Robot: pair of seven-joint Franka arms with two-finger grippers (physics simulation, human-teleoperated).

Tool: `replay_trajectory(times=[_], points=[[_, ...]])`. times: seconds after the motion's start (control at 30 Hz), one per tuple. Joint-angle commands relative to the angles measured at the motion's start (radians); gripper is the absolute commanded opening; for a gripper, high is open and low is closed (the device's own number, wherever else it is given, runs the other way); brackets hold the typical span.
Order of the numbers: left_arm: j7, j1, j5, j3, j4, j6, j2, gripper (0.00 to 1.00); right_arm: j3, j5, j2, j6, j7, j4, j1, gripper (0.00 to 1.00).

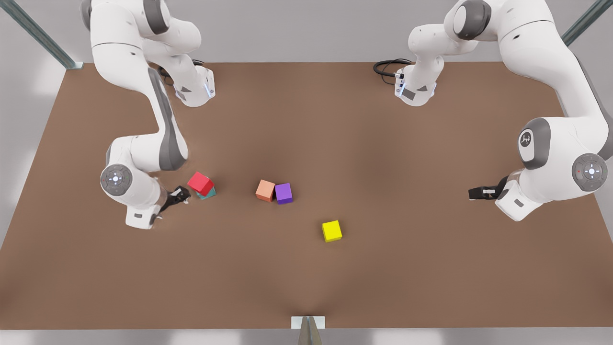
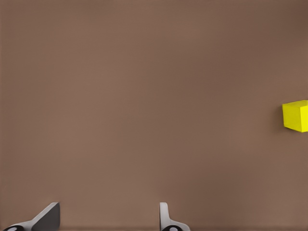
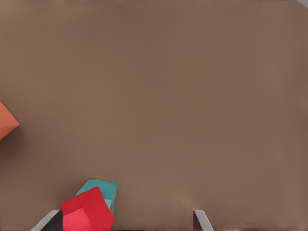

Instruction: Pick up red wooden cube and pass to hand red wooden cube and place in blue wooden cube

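My right gripper [image 1: 181,195] hangs open just beside the red cube [image 1: 200,183], which sits tilted on the teal cube [image 1: 209,193]. My left gripper [image 1: 479,193], open too, waits well apart, far from the yellow cube [image 1: 332,231].

red wooden cube [image 1: 200,183] tilted, atop blue wooden cube [image 1: 209,193]

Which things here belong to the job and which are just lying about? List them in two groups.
Job:
- red wooden cube, tilted on top of the blue wooden cube
- right gripper, open beside them
- left gripper, open, waiting at the front view's right

Lying about:
- salmon-orange cube
- purple cube, touching it
- yellow cube, alone
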Motion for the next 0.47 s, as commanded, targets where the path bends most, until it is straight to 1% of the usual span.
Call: replay_trajectory(times=[0.0, 0.1, 0.13, 0.17, 0.23, 0.33, 0.43], points=[[0.0, 0.0, 0.001, 0.0, -0.001, -0.001, -0.001, 1.0, -0.001, 0.009, -0.011, -0.244, 0.306, 0.068, -0.032, 1.0], [0.0, 0.0, 0.001, 0.0, 0.0, -0.001, -0.001, 1.0, -0.001, 0.002, -0.1, -0.307, 0.304, 0.074, -0.031, 1.0], [-0.002, 0.0, 0.001, 0.0, 0.0, -0.001, -0.001, 1.0, -0.001, 0.002, -0.151, -0.35, 0.315, 0.077, -0.031, 1.0], [0.0, 0.0, 0.001, 0.0, 0.0, -0.001, -0.001, 1.0, -0.001, 0.005, -0.166, -0.373, 0.324, 0.086, -0.031, 1.0], [0.0, 0.0, 0.001, 0.0, 0.0, -0.001, -0.001, 1.0, -0.005, 0.012, -0.166, -0.39, 0.341, 0.1, -0.037, 1.0], [0.0, 0.0, 0.001, 0.0, 0.0, -0.001, -0.001, 1.0, -0.018, 0.002, -0.158, -0.39, 0.327, 0.103, -0.087, 1.0], [0.0, 0.0, 0.001, 0.0, 0.0, -0.001, -0.001, 1.0, -0.018, 0.002, -0.151, -0.39, 0.337, 0.131, -0.087, 1.0]])
